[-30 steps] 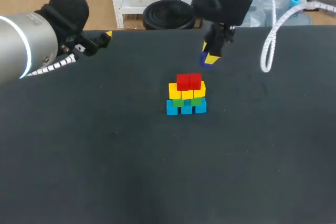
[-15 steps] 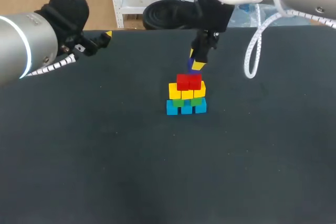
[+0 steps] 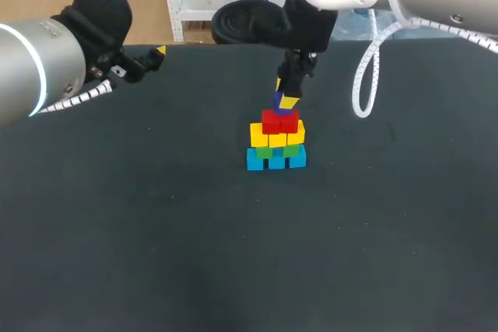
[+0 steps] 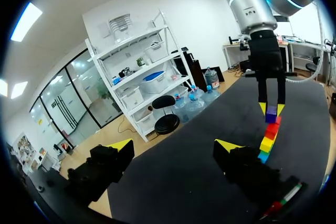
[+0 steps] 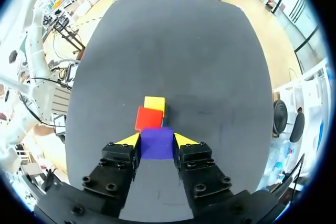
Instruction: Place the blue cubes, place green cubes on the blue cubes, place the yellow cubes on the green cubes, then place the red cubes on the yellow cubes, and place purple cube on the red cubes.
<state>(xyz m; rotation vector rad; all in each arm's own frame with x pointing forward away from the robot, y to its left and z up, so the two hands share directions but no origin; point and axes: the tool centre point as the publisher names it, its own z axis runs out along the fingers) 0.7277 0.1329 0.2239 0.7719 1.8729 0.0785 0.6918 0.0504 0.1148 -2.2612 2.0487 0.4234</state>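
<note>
Purple cube (image 5: 157, 143) was clenched between the right gripper's (image 3: 285, 99) fingers, just over the red cubes (image 3: 279, 121) topping the stack mid-desk (image 3: 156, 231); contact unclear. Left gripper (image 4: 178, 146) sat well apart near the desk's far edge, fingers released, grasping nothing.

Near the middle of the table (image 3: 156, 231), the bottom row of cubes (image 3: 276, 161) carried the second row (image 3: 291, 150), then the third row (image 3: 259, 135), with the top pair of cubes (image 3: 280, 121) on that. My right gripper (image 5: 156, 141) clamped the lone cube (image 4: 271, 114) just above that pair, toward its 12 o'clock. My left gripper (image 4: 175, 146) stood well apart at the stack's 10 o'clock, near the table's far edge.
</note>
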